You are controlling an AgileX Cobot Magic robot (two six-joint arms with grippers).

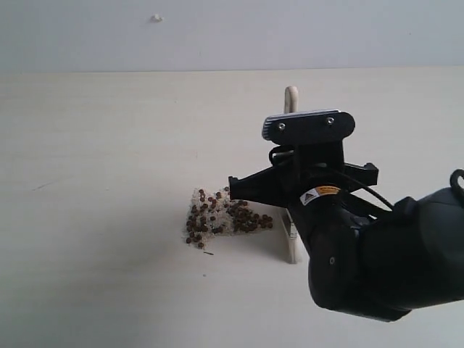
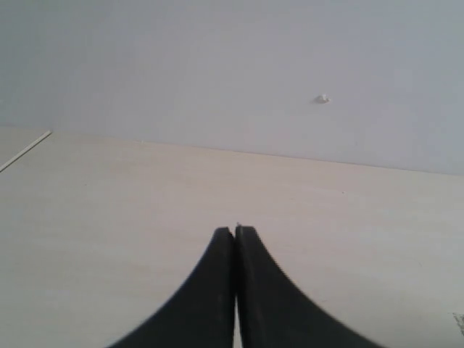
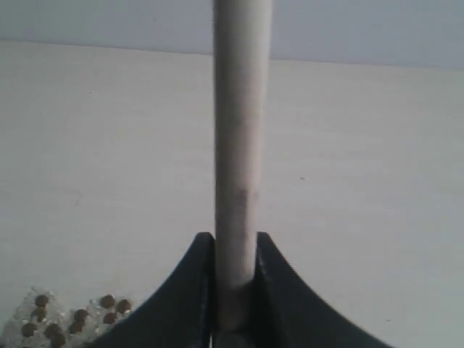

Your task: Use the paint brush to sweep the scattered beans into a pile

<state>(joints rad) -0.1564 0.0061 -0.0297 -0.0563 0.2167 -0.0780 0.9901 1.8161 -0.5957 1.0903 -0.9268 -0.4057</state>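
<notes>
Black plastic casing of the right arm [image 1: 377, 268] fills the near right corner of the exterior view, closest to the camera. Beyond it, the right gripper [image 3: 235, 243] is clamped on the pale wooden handle of the paint brush [image 3: 241, 145], with one jaw pressed against each side. The brush stands nearly upright. Its rounded handle end rises above the wrist, and its lower end reaches the table just right of the beans [image 1: 225, 216]. That lower end shows just left of the arm, and the bristles seem to rest on the surface, but this cannot be confirmed.

The small reddish-brown beans lie mixed with fine white grains in a loose, roughly triangular patch, with its right edge just beside the brush head. A few beans sit slightly apart along the patch's lower left edge.

The left gripper [image 2: 235, 232] appears only in its own wrist view. Its jaws are pressed together on nothing, and it hangs above bare table [image 2: 109, 203], well away from the work.

Farther back, the pale wood-grain table runs to a plain grey wall [image 1: 217, 32] with one small white mark [image 1: 156, 18].

The sweeping step looks to be in hand and well along, since the beans are mostly gathered but not yet tightly heaped. The next move likely calls for a short, light stroke leftward into the patch. The bristles should stay flat on the table so the round beans are pushed rather than flicked. The loose ones on the far side would need the brush lifted over and drawn back towards the middle.
</notes>
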